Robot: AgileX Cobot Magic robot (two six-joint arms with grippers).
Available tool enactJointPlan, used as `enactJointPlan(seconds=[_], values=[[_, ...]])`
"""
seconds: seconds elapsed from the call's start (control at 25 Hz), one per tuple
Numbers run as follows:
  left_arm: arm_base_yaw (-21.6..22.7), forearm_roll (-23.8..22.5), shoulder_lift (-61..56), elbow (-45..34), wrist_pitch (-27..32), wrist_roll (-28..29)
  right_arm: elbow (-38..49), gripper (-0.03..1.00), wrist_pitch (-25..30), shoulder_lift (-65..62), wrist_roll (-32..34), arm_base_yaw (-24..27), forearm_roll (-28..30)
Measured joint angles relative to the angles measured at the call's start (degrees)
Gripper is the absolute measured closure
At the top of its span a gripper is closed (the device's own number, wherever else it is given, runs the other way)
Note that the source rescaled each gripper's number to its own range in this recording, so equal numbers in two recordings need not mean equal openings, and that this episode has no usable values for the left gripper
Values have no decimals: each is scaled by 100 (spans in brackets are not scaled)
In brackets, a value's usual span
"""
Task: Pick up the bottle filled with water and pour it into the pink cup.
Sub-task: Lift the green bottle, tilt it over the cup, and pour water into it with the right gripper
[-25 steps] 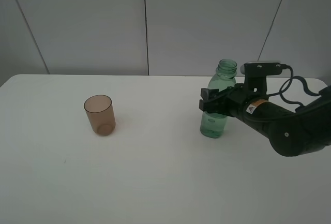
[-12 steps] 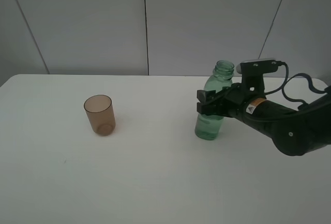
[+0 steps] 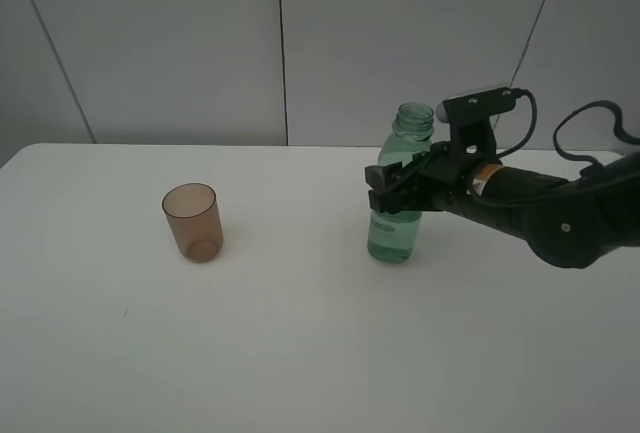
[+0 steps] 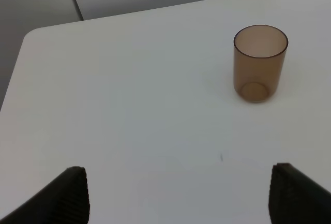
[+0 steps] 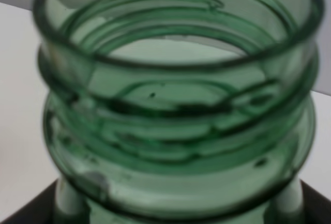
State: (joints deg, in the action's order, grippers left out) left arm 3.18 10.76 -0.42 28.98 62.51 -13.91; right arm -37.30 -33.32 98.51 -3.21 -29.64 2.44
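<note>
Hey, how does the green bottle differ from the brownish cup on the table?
The bottle is green; the pink cup is brownish-pink. The bottle is taller with a narrow threaded neck; the cup is short with a wide mouth. The right gripper is shut on the bottle; the cup stands free on the table. Both are translucent and open-topped.

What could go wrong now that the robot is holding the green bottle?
1. The bottle has no cap, so water might slosh out on the way to the cup, far to its left.
2. The right gripper pinches the smooth round bottle mid-body; it might slip when tipped.
3. The cup is small, so the pour might miss onto the table.
</note>
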Motion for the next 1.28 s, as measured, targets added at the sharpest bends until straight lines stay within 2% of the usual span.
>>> enactJointPlan(seconds=[0.4,0.56,1.28], values=[[0,0,0,0,0,0,-1336,96,1943,0,-2,-6,1077],[0,0,0,0,0,0,-1927,96,2803,5,-42,-158,1488],[0,0,0,0,0,0,-2859,97,4131,5,-85,-920,2604]])
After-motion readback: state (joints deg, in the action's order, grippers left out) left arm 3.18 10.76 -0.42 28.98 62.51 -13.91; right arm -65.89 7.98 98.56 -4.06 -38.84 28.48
